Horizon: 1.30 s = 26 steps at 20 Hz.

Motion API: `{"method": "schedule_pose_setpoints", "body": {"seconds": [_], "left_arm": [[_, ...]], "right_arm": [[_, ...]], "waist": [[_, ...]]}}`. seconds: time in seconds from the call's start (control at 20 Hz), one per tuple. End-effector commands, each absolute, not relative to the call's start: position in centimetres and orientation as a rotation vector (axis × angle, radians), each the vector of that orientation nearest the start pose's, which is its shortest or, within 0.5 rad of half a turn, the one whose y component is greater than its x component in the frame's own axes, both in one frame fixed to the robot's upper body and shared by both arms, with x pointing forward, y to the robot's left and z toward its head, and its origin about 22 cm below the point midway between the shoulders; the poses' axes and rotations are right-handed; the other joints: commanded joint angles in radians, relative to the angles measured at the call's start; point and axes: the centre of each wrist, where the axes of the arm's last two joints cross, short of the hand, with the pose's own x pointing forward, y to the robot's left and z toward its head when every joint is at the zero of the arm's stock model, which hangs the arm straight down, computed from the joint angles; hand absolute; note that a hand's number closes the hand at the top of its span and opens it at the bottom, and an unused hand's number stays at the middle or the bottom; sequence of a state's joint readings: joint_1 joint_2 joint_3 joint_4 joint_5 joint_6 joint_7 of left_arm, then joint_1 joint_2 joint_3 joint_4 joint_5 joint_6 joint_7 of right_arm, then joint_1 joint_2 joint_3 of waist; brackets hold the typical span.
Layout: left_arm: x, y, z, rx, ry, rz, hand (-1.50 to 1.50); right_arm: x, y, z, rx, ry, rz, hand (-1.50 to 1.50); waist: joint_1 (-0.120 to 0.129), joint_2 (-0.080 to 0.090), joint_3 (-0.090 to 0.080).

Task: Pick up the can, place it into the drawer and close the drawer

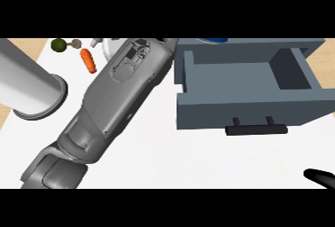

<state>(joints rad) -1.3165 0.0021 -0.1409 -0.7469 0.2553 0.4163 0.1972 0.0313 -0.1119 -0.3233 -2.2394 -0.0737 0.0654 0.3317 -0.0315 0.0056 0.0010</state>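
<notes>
Centrally, the left forearm [111, 102] reaches up-frame beside the open drawer [248, 93]; its hand's state is hidden, and the right hand [321, 177], lower right, cannot be told either.

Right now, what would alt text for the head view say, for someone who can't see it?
A grey robot forearm stretches across a white counter toward the far edge, beside an open, empty grey drawer. A carrot and a green fruit lie beyond; the right hand shows at the lower right.
</notes>
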Motion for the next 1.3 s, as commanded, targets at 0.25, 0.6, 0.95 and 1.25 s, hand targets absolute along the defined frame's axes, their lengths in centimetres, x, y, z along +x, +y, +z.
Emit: {"method": "schedule_pose_setpoints", "body": {"seconds": [0.25, 0.6, 0.95, 1.25], "left_arm": [[43.2, -0.5, 24.6, -0.079, -1.678, -0.229, 1.50], [43.3, -1.6, 24.9, 0.022, -1.703, -0.217, 1.50], [43.5, -1.7, 24.8, 0.095, -1.699, -0.119, -1.50], [43.5, -1.9, 24.6, 0.147, -1.719, -0.078, -1.50]], "right_arm": [[17.0, -30.8, 16.8, -0.285, -1.902, -0.050, -1.50], [17.6, -29.3, 16.4, -0.245, -1.916, -0.014, -1.50], [18.6, -29.7, 17.5, -0.249, -1.927, -0.003, -1.50], [19.4, -29.6, 16.8, -0.299, -1.951, 0.078, -1.50]], "waist": [[-0.027, 0.005, 0.001], [-0.057, 0.014, 0.002], [-0.074, 0.020, 0.002], [-0.072, 0.022, 0.003]]}}
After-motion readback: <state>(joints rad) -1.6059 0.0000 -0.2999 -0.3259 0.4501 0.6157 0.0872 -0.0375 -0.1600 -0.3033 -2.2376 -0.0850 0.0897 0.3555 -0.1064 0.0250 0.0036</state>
